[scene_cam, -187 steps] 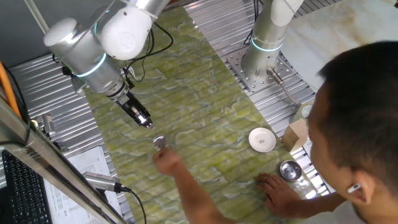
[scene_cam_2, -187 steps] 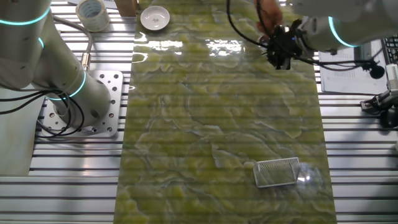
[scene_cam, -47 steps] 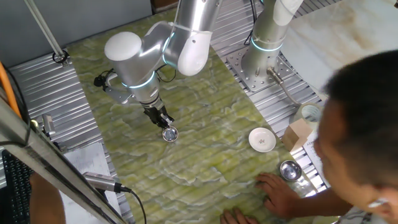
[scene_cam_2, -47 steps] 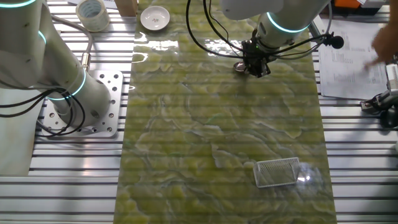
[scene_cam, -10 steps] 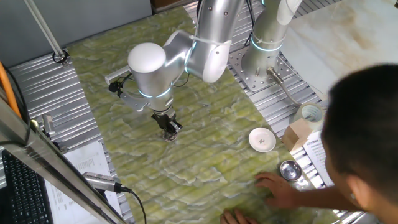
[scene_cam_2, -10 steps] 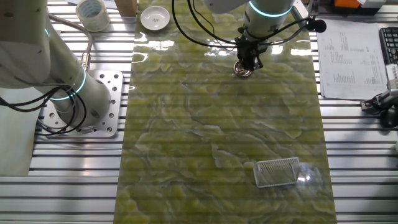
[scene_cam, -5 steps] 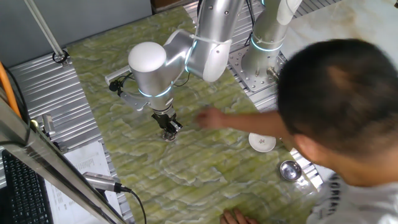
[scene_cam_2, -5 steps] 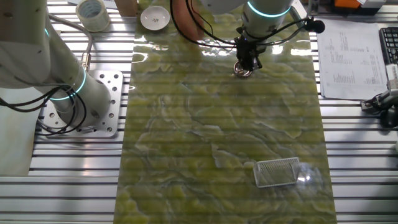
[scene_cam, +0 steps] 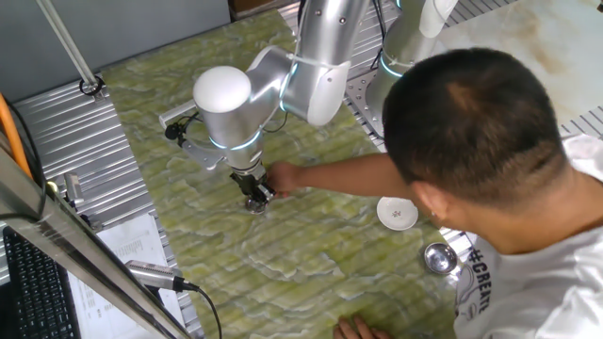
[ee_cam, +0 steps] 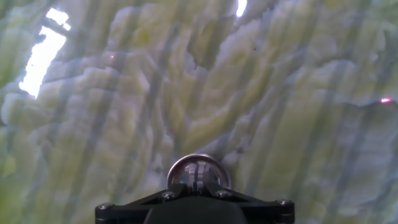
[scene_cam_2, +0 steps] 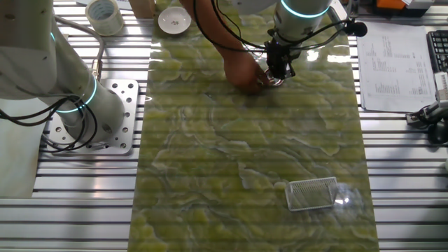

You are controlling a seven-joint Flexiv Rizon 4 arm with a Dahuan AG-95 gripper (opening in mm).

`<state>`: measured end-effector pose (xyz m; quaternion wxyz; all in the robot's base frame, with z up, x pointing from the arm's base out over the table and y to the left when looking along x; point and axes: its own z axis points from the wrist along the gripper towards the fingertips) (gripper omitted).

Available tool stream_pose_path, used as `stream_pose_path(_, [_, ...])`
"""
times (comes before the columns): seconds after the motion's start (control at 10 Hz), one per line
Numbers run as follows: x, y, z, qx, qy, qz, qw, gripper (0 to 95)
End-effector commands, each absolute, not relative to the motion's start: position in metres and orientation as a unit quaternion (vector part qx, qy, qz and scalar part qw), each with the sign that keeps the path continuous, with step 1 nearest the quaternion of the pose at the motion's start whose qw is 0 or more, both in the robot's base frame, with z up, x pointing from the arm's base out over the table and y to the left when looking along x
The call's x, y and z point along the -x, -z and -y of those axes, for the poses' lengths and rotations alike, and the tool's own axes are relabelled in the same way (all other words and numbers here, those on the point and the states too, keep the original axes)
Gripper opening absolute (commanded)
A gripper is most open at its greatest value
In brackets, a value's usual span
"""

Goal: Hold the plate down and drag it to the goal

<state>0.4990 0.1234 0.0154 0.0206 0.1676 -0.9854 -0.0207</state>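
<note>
Table (scene_cam: 311, 254) covered in green-and-cream marbled sheet carries everything. Over it the silver Flexiv arm (scene_cam: 283, 80) bends down from its base, wrist pointing straight at the surface. A person's bare hand (scene_cam_2: 245, 70) reaches in from the side, right beside the tool tip. The black pincer (scene_cam_2: 278, 70) stands upright with the small round shiny silver plate (ee_cam: 198, 172) pinched between its closed tips. Well apart sits the thin white U-shaped frame goal (scene_cam_2: 313, 194).
</note>
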Motion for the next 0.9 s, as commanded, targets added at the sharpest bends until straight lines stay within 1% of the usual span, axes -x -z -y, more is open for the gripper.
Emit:
stream_pose_path(0.1, [-0.498,-0.0137,-0.1233,-0.167,0.018,0.986,0.018,0.0])
stream_pose_path(0.5, [-0.4975,-0.0089,-0.1232,-0.169,0.018,0.985,0.018,0.0])
stream_pose_path(0.9, [-0.4961,-0.0087,-0.1226,-0.17,0.019,0.985,0.026,0.0])
